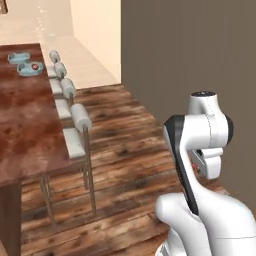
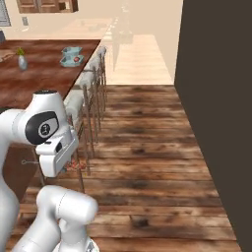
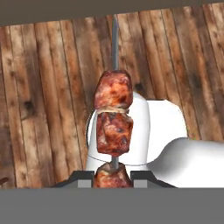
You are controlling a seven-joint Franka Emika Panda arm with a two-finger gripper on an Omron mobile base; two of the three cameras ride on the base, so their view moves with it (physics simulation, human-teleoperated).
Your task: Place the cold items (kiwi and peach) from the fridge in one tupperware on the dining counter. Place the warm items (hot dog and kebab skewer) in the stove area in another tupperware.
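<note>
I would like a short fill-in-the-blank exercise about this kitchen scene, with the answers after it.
1. The end effector is shut on a kebab ____.
2. The two tupperware boxes sit on the ____ counter.
3. A row of cushioned ____ stands along that counter's edge.
4. The floor is made of ____ planks.

Missing words: skewer; dining; stools; wooden

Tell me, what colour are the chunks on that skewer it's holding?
Reddish-brown with charred dark patches, on the kebab skewer; the hand view shows them best.
</note>
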